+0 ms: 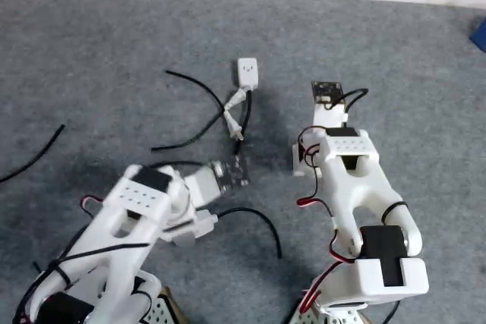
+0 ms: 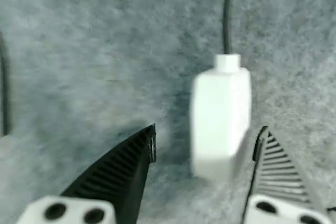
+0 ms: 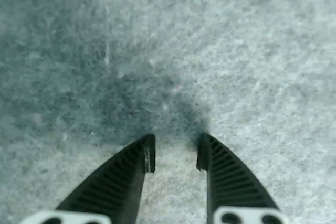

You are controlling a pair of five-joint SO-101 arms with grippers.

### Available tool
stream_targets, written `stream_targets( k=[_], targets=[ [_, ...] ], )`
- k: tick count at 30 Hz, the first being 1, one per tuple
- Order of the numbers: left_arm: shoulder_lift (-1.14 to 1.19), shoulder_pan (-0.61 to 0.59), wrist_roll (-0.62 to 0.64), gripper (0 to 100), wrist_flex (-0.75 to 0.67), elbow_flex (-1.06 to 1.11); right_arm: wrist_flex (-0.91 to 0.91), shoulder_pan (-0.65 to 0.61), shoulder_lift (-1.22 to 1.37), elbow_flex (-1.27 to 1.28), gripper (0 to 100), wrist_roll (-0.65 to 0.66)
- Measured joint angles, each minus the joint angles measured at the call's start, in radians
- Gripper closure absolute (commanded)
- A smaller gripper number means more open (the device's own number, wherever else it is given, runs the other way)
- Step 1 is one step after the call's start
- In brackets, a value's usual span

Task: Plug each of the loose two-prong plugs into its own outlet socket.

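A white outlet socket block [image 2: 220,114] with a black cable [image 2: 227,14] lies on the grey carpet between the fingers of my left gripper [image 2: 207,136]. The gripper is open around it: one finger [image 2: 270,161] is right beside the block, the other [image 2: 131,163] stands apart from it. In the high view my left gripper [image 1: 230,172] sits just below another white outlet socket block [image 1: 247,72] and the white two-prong plugs with black cables. My right gripper [image 3: 176,151] hovers over bare carpet, its fingers slightly open and holding nothing.
Loose black cables [image 1: 199,104] curve over the carpet left of the socket block, with another [image 1: 258,221] near the left arm. The right arm [image 1: 345,157] stands to the right of the socket block. A blue object [image 1: 480,34] sits at the far right edge.
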Motion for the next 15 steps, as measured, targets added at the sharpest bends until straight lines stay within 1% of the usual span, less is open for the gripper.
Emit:
stream_targets(
  k=[2, 4, 9, 15],
  targets=[
    [0.000, 0.032, -0.011, 92, -0.014, 0.035, 0.000, 0.000, 0.000, 0.000, 84.7, 0.000],
    [0.000, 0.063, -0.029, 100, -0.017, 0.051, 0.000, 0.000, 0.000, 0.000, 84.7, 0.000],
    [0.000, 0.066, -0.029, 100, -0.017, 0.014, 0.000, 0.000, 0.000, 0.000, 84.7, 0.000],
    [0.000, 0.018, 0.043, 100, -0.021, -0.170, 0.000, 0.000, 0.000, 0.000, 84.7, 0.000]
  ],
)
